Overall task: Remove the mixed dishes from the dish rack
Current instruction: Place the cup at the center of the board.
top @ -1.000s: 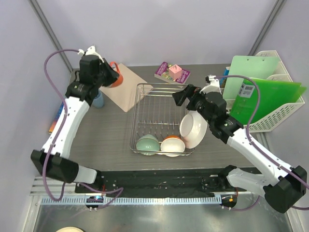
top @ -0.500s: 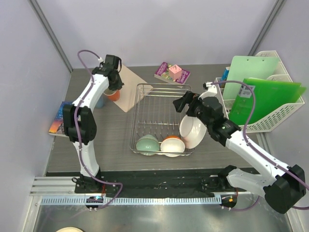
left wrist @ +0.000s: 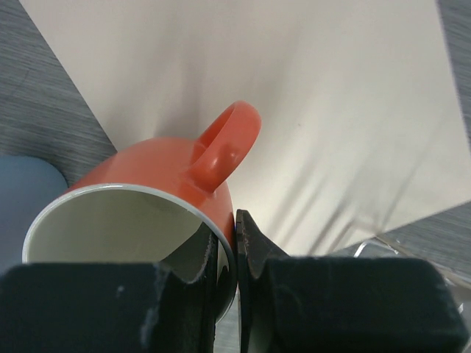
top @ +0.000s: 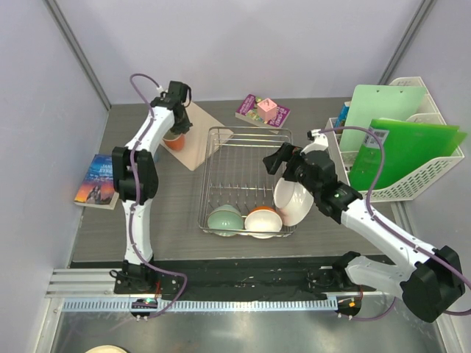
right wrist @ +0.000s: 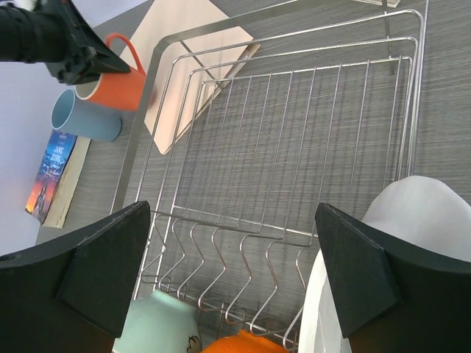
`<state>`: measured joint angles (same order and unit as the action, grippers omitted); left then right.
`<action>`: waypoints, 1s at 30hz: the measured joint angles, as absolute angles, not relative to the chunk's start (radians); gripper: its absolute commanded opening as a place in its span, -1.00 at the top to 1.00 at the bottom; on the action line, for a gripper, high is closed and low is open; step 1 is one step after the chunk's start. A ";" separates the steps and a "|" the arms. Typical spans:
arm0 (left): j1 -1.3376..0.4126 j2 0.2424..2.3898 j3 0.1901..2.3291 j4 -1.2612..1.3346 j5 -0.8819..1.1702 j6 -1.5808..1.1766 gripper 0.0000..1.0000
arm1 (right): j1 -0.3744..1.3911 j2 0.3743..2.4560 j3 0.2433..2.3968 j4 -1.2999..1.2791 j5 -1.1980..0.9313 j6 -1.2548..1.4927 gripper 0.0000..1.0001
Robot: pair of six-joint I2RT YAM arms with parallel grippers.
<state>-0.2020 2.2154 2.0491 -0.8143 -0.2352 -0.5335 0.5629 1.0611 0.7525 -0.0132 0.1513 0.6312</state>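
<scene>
Though the overhead view all but hides the small light-blue cup point(right wrist: 87, 118) behind the left arm, the right wrist camera shows it upright on the counter point(top: 176, 206), left of the dish rack point(top: 250, 129) and just beside the orange-red mug point(left wrist: 147, 184). The left wrist view shows the left fingers point(left wrist: 246, 254) nearly closed on that mug's rim, over the cutting board point(top: 199, 140) off the rack's far-left corner. Inside the rack sit a pale green bowl point(top: 225, 219) and a cream bowl with orange outside point(top: 263, 219) at its near end, with a large white round bowl point(top: 294, 198) leaning at its right side. The right fingers point(top: 277, 157) hang spread wide above the rack, holding nothing.
</scene>
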 measured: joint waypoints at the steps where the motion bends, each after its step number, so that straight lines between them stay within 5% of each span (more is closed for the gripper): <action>1: -0.200 2.232 2.059 -0.820 -0.235 -0.533 1.00 | 0.563 1.063 0.752 -0.011 0.151 0.631 -0.99; 7: -0.191 2.309 2.124 -0.855 -0.240 -0.530 0.87 | 0.563 1.078 0.752 0.009 0.151 0.631 -0.99; 9: -0.191 2.309 2.124 -0.858 -0.241 -0.530 0.42 | 0.563 1.080 0.752 0.011 0.151 0.631 -0.99; 10: -0.190 2.310 2.124 -0.859 -0.241 -0.530 0.03 | 0.563 1.080 0.752 0.011 0.151 0.632 -0.99; 13: -0.190 2.310 2.124 -0.861 -0.245 -0.521 -0.35 | 0.563 1.081 0.752 0.012 0.151 0.632 -0.99; 18: -0.190 2.303 2.124 -0.860 -0.248 -0.527 -0.55 | 0.563 1.082 0.752 0.014 0.151 0.632 -0.99; 20: -0.190 2.295 2.125 -0.860 -0.249 -0.528 -0.96 | 0.563 1.087 0.752 0.019 0.151 0.634 -0.99; 30: -0.199 2.187 2.202 -0.866 -0.243 -0.546 -1.00 | 0.563 1.105 0.752 0.043 0.152 0.635 -0.99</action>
